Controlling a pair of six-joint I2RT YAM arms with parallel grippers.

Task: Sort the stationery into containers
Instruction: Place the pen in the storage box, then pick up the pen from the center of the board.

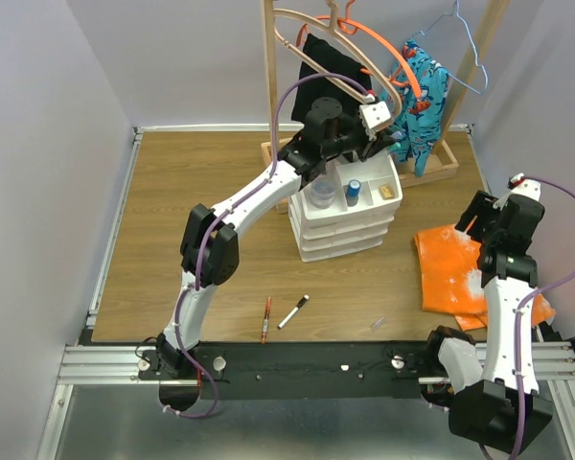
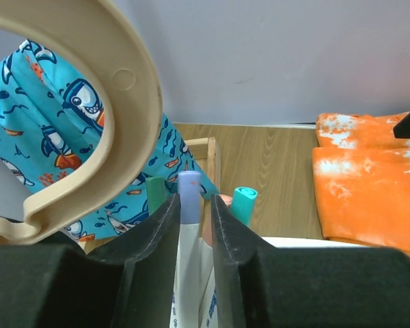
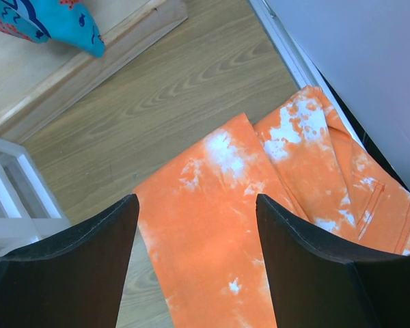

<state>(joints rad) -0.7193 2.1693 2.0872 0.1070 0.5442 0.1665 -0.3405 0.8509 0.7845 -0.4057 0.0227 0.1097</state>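
My left gripper [image 1: 381, 146] hangs over the back right corner of the white drawer organiser [image 1: 340, 235]. In the left wrist view the gripper [image 2: 191, 205] is slightly open around a white pen with a pale blue cap [image 2: 189, 195], upright. A green cap [image 2: 155, 195], a teal cap [image 2: 244, 203] and something pink stand right behind the fingers. The organiser's tray holds a small blue-capped bottle [image 1: 352, 195]. A red pen [image 1: 266, 319] and a white marker with a black cap [image 1: 293, 311] lie on the table in front. My right gripper [image 1: 479, 218] is open and empty over the orange cloth [image 3: 219, 239].
A wooden hanger rack [image 1: 268, 86] with hangers and a blue fish-print garment [image 1: 424, 96] stands right behind the organiser. A wooden hanger [image 2: 123, 102] is close to my left fingers. The orange cloth [image 1: 450, 268] lies at the right. A small clear item [image 1: 378, 325] lies near the front edge.
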